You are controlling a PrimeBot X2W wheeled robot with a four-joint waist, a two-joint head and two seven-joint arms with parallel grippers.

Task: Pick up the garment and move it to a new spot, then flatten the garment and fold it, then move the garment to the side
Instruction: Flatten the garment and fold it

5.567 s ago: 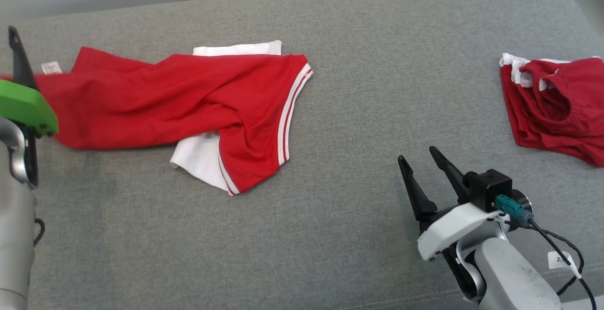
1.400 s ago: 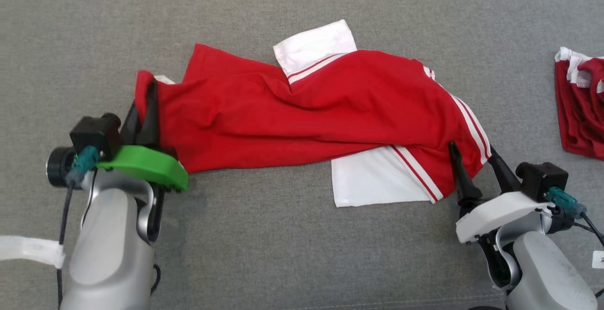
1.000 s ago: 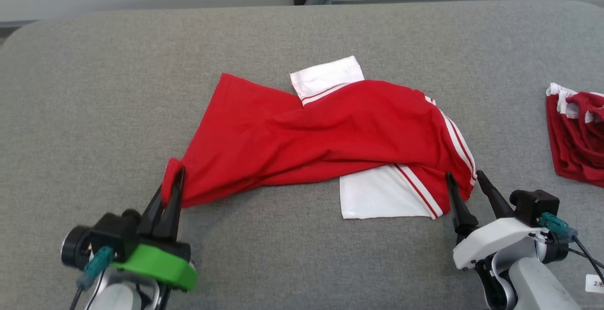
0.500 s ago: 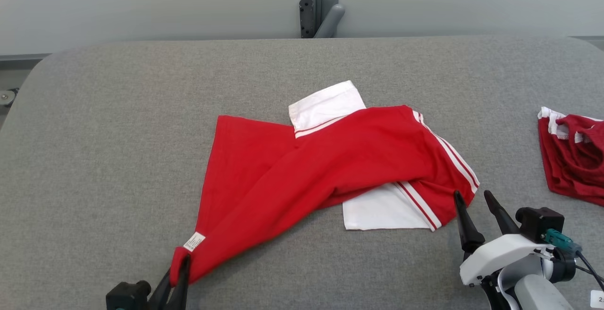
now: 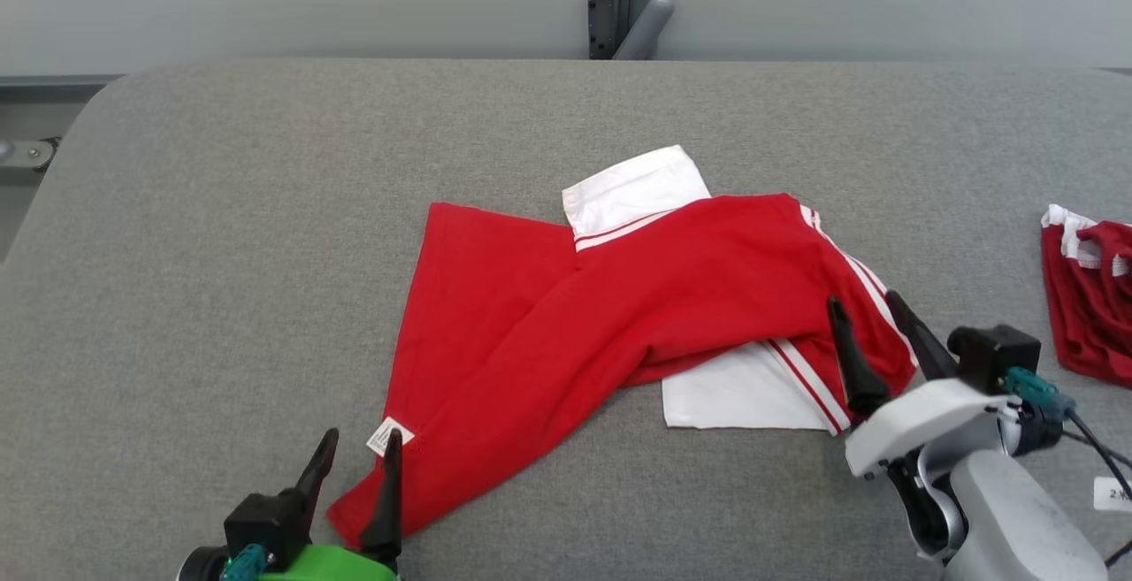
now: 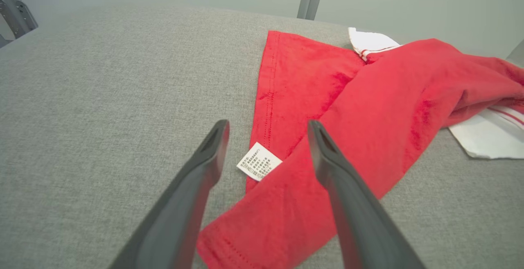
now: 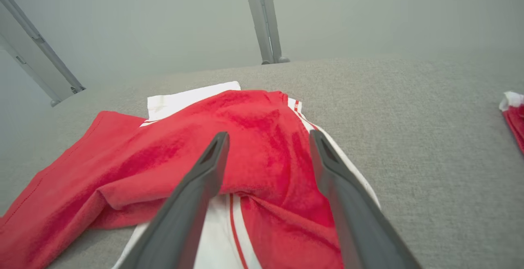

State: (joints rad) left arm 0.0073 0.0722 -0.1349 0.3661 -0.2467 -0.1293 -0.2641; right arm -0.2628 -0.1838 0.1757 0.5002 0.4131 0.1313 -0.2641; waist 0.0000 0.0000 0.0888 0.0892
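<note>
A red garment (image 5: 601,307) with white sleeves and white stripes lies crumpled on the grey padded table (image 5: 221,236). Its near corner, bearing a white label (image 5: 389,436), reaches toward the lower left. My left gripper (image 5: 361,447) stands open over that corner, holding nothing; in the left wrist view the label (image 6: 258,166) lies between the spread fingers (image 6: 213,154) of the left gripper (image 6: 268,132). My right gripper (image 5: 865,309) is open above the garment's striped right end, and in the right wrist view the red cloth (image 7: 262,154) shows between its fingers, with the right gripper (image 7: 268,138) empty.
A second, darker red garment (image 5: 1088,298) with white trim lies at the table's right edge. A grey post (image 5: 623,2) stands behind the table's far edge. Bare grey table stretches left of the garment.
My left gripper has opened and let go of the garment's corner, which now lies on the table. The right gripper has moved up over the striped end. The camera shifted slightly.
</note>
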